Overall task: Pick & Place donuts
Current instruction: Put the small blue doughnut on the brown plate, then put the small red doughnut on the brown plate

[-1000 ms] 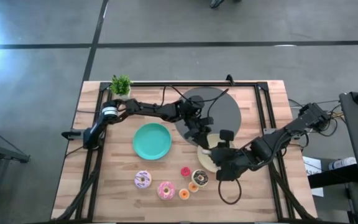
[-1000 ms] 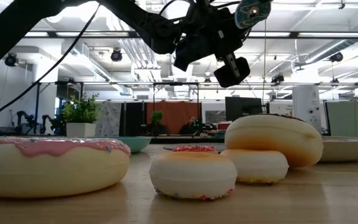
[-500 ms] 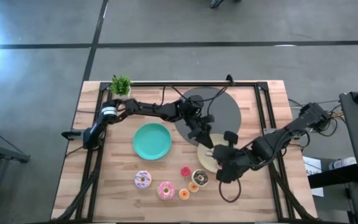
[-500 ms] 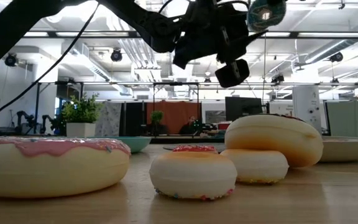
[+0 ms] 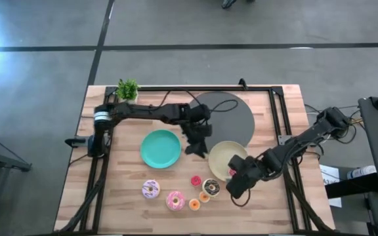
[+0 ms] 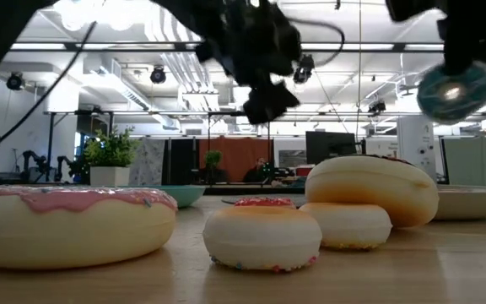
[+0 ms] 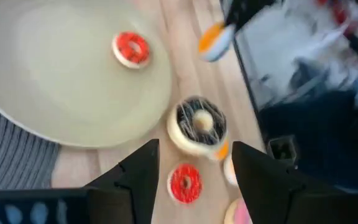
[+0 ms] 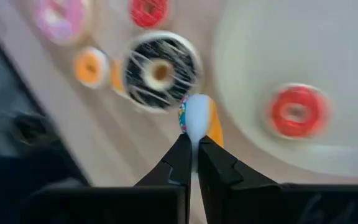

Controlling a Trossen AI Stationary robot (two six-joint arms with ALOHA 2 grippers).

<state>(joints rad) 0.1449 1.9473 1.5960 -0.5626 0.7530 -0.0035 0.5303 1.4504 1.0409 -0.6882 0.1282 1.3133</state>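
My right gripper is shut on a small blue-iced donut with an orange underside. It hangs above the near right rim of the pale-yellow plate, on which one tiny red donut lies flat. My left gripper stands open and holds nothing, up over the gap between that plate and the teal plate. On the wood near the front lie the chocolate donut, a red one, two orange ones, the pink-iced one and the lilac-white one. My right gripper pinches the small donut by its rim between its two fingertips, which slant down from the table's right. The donut stands on edge past the fingertips. In the low view it hangs below the gripper, clear of plate and table.
A grey round mat lies at the back under the pale-yellow plate's far rim. A potted plant stands at the far left corner. Black frame rails run along the table's sides and back.
My two grippers met above the pale-yellow plate with the small donut between them. My left gripper has drawn back toward the table's left without it. My right gripper has gone toward the near edge and down, and the donut has gone with it.
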